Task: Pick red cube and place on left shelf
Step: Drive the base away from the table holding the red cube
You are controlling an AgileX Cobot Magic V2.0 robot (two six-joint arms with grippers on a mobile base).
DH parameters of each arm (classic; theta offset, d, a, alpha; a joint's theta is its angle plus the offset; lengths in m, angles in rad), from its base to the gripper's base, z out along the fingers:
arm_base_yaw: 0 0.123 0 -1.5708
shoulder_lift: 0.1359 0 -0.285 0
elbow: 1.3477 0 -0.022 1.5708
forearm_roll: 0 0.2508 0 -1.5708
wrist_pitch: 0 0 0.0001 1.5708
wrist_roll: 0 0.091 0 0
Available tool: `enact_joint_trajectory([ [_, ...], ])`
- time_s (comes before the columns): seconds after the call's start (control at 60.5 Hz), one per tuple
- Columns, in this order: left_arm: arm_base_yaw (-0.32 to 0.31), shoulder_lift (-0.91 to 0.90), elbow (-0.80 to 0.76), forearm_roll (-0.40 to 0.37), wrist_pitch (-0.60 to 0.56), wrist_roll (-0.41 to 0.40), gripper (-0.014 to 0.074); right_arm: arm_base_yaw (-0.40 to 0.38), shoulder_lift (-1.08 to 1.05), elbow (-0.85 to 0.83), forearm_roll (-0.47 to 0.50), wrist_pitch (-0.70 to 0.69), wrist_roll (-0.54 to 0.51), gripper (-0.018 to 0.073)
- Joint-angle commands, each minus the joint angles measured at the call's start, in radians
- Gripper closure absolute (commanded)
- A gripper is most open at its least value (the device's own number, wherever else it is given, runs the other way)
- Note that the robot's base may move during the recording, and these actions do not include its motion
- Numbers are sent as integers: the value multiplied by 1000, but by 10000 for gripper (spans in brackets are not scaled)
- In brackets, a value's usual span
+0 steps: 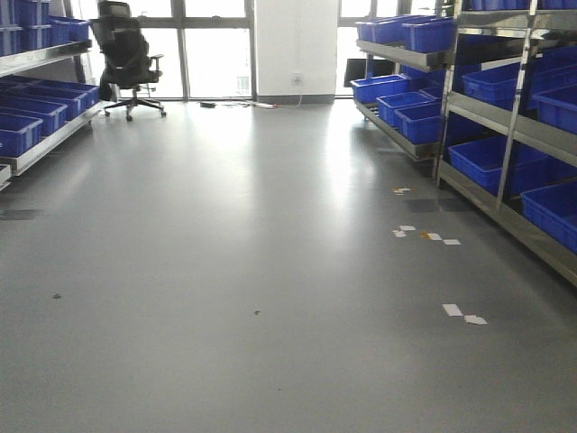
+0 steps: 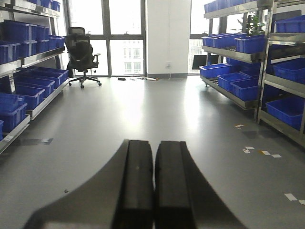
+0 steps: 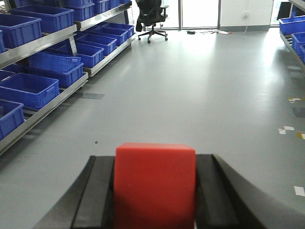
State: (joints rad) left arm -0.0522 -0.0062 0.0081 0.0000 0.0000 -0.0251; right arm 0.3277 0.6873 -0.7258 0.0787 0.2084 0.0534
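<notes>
The red cube (image 3: pixel 155 183) fills the bottom centre of the right wrist view, clamped between the two black fingers (image 3: pixel 97 191) of my right gripper (image 3: pixel 155 164), which is shut on it above the grey floor. The left shelf (image 3: pixel 43 45), a steel rack with blue bins, runs along the left side of that view and also appears as the left shelf (image 1: pixel 41 135) in the front view. My left gripper (image 2: pixel 154 145) is shut with its two black pads pressed together and nothing between them. Neither gripper shows in the front view.
A right-hand steel rack (image 1: pixel 505 126) holds several blue bins (image 1: pixel 491 162). A black office chair (image 1: pixel 126 59) stands at the far left by the windows. White paper scraps (image 1: pixel 451 311) lie on the grey floor (image 1: pixel 252 271) between the racks.
</notes>
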Motion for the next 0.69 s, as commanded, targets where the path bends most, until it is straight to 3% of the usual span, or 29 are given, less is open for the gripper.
enact_joint_trajectory([
  [0.0,0,-15,25,0,-83,0,495,-5,-3,-29,-10,-95,1,530],
  [0.678,-2,-15,25,0,-83,0,495,-5,-3,-29,-10,-95,1,530],
])
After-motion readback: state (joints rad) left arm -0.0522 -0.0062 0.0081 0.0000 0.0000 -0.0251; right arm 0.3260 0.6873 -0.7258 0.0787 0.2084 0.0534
